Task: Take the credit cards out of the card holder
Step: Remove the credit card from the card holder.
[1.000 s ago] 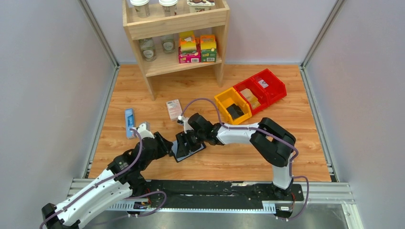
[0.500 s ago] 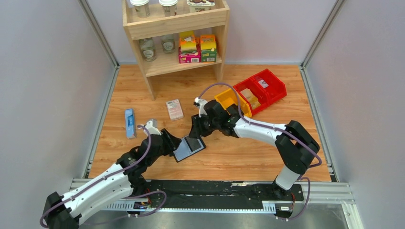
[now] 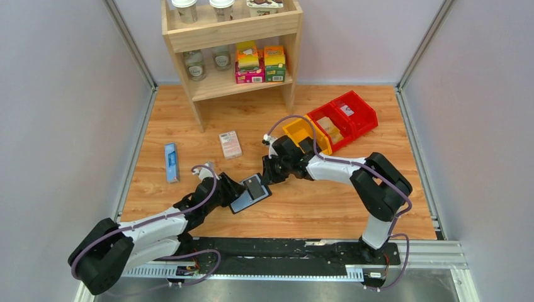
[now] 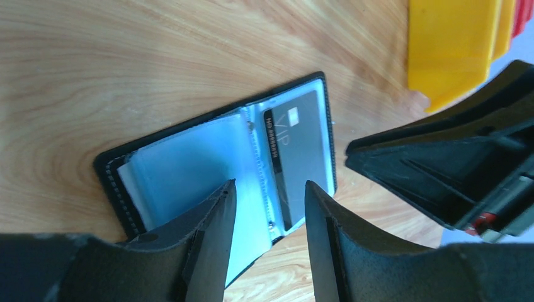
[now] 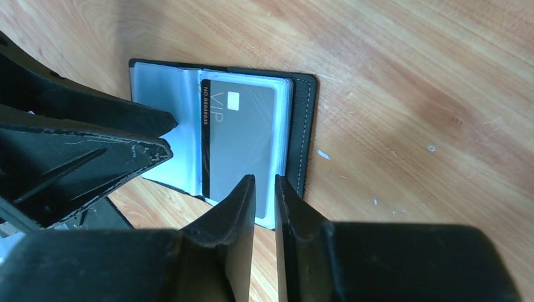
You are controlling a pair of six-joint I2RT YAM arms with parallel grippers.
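The black card holder lies open on the wooden table, its blue-grey clear pockets facing up. One dark grey credit card, marked VIP, sits in its right-hand pocket. My left gripper is open at the holder's left half, its fingers straddling the pocket spine with nothing between them. My right gripper hovers at the card's far edge. Its jaws are narrowed to a thin slit, and that slit is empty.
A yellow bin holding a dark item and two red bins stand behind the right arm. A pink-and-white box and a narrow blue box lie to the left. A wooden shelf stands at the back.
My right gripper has drawn back from over the holder toward the yellow bin, and its jaws have narrowed. The left arm has shifted forward and lower. The card now shows uncovered.
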